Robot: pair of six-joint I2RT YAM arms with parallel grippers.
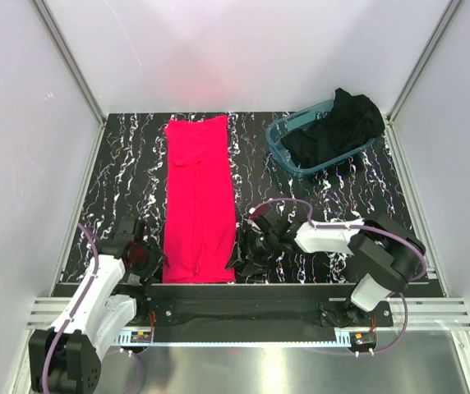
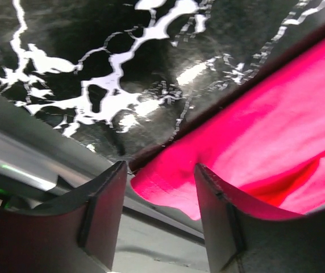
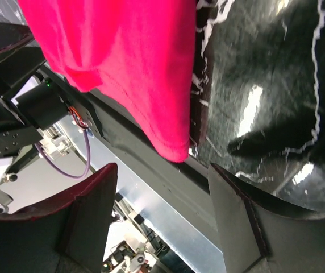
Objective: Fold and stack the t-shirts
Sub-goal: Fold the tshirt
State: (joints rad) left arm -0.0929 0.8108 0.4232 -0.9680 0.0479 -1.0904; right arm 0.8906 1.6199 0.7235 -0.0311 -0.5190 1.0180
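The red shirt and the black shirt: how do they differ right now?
The red t-shirt lies flat as a long, narrow strip; the black t-shirt is a crumpled heap. The red t-shirt rests straight on the table; the black t-shirt sits in the teal tub at the far right. Both are plain cloth.

Pinkish-red t-shirt [image 1: 199,197], black t-shirt [image 1: 338,127], clear teal tub [image 1: 278,136], table [image 1: 128,185] — black, white marbled veins

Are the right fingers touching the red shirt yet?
Apart. The right wrist view shows a corner of the red shirt hanging ahead of the open fingers, with a gap to each.
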